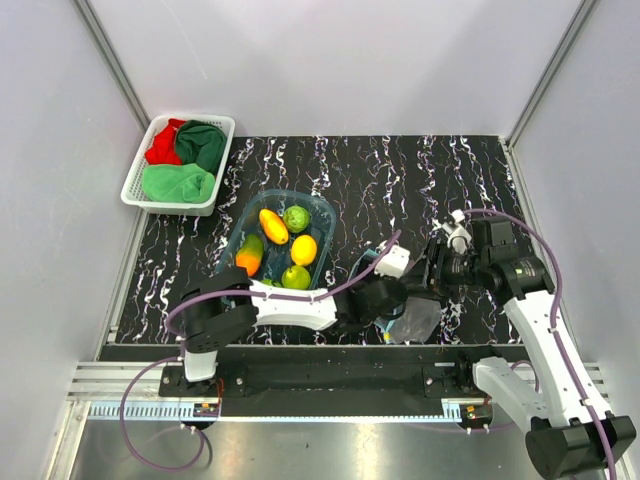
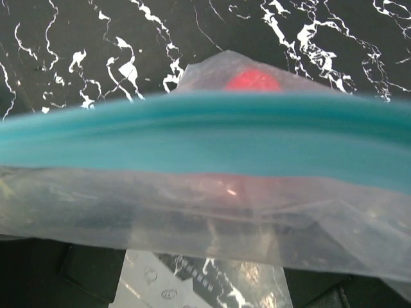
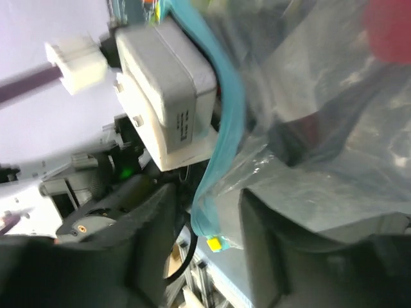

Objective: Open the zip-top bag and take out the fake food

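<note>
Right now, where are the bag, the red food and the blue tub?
bag [image 2: 205,138], left wrist view, on its teal zip strip.
red food [image 2: 253,80], left wrist view, its middle, through the plastic.
tub [image 1: 323,215], top view, a bare far-right corner.

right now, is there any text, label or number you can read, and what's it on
Nothing is readable as text.
Faint print and embossed marks low on the zip-top bag: too blurred to read.
Sticker on the white box by the bag: print too small to read.
</note>
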Available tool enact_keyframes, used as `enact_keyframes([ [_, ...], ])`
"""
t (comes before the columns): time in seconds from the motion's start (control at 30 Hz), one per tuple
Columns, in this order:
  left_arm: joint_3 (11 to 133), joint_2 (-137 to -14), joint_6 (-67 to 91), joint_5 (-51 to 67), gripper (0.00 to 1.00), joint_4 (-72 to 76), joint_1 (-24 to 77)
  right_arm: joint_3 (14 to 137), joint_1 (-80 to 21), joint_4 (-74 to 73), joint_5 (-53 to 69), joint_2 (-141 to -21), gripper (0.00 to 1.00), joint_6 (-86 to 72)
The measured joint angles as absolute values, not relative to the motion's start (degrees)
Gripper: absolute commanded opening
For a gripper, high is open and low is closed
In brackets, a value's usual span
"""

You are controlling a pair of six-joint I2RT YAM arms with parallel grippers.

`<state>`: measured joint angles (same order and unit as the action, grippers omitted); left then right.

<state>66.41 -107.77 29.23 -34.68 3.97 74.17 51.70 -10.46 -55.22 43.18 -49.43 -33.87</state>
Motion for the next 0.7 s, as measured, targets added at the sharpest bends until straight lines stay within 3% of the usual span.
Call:
enact_keyframes([
  [0.17, 63.51, -104.68, 30.65, -33.56, 0.84, 3.99, 73.93, 59.77, -10.46, -57.12, 32.27, -51.09, 0.83, -32.73],
  [0.33, 61.41, -103.09, 32.10, -31.70, 0.83, 4.05, 73.10, 67.94, -10.41, -57.98, 21.23, -56.27, 0.83, -32.01],
  [0.43, 60.66, -102.83, 32.71, -30.46, 0.83, 4.32, 72.40, 69.19, -9.74, -56.99, 14.24, -60.27, 0.68, -32.45],
  [0.47, 60.40, -102.72, 32.82, -30.00, 0.83, 4.62, 72.20, 68.86, -9.06, -56.45, 12.71, -61.60, 0.62, -32.82],
  [0.5, 60.25, -102.69, 32.84, -29.43, 0.83, 4.89, 72.03, 68.07, -8.12, -55.44, 11.66, -62.74, 0.47, -33.21],
  [0.53, 60.23, -102.69, 32.84, -28.67, 0.84, 5.21, 71.83, 66.59, -6.70, -53.91, 11.14, -64.07, 0.41, -33.69],
  [0.7, 60.29, -102.69, 32.80, -24.40, 0.88, 6.59, 71.09, 59.83, -2.24, -49.04, 12.45, -69.49, 0.24, -34.59],
])
